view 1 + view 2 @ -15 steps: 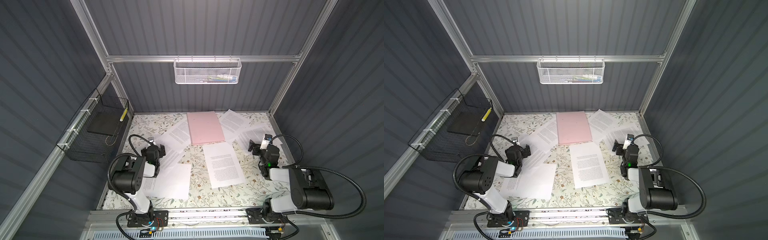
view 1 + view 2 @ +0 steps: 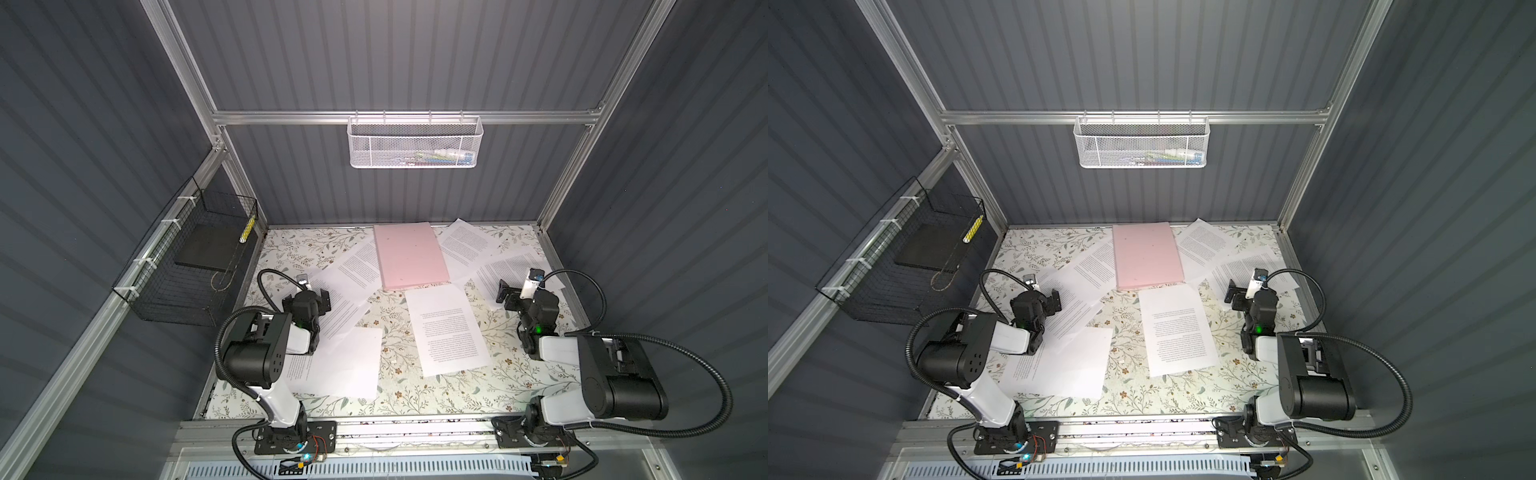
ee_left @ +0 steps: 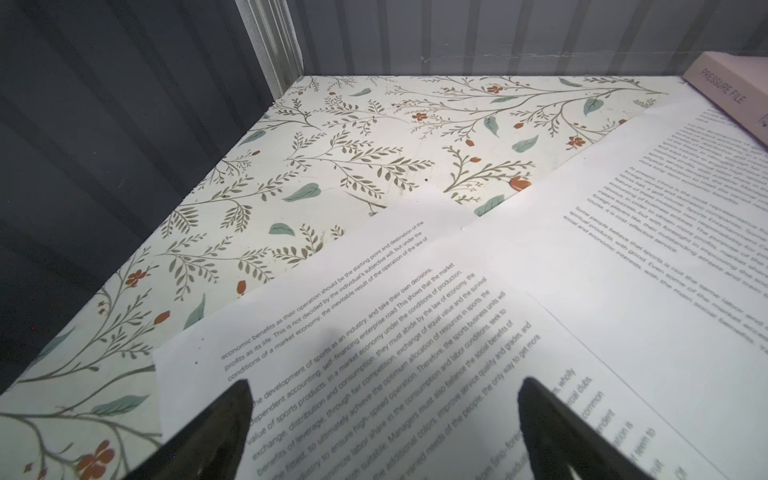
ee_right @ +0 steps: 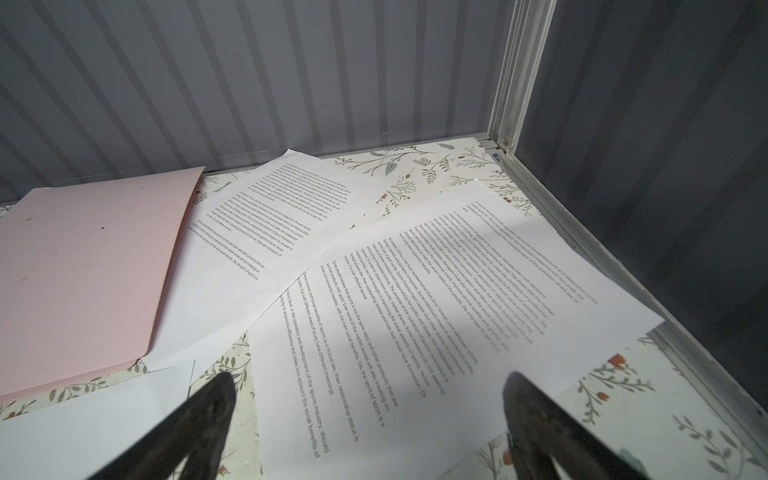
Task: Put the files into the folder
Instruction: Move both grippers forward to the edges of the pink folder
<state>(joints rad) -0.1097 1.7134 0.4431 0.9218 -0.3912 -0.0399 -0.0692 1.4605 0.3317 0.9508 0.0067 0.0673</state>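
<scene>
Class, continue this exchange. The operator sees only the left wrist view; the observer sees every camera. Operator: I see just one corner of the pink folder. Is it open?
Observer: No. In both top views the thin pale pink rectangular folder lies closed by the back wall.
Operator: Any papers beyond it?
Observer: Yes. A white printed paper sheet is tucked under its edge nearest the right gripper.
Operator: Is that gripper free?
Observer: Yes. It hangs over a second white printed sheet, fingers open and empty.

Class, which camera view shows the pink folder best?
Both top views: the folder shows whole, closed and flat. The right wrist view cuts off its cover; the left wrist view catches only its lettered spine.
</scene>
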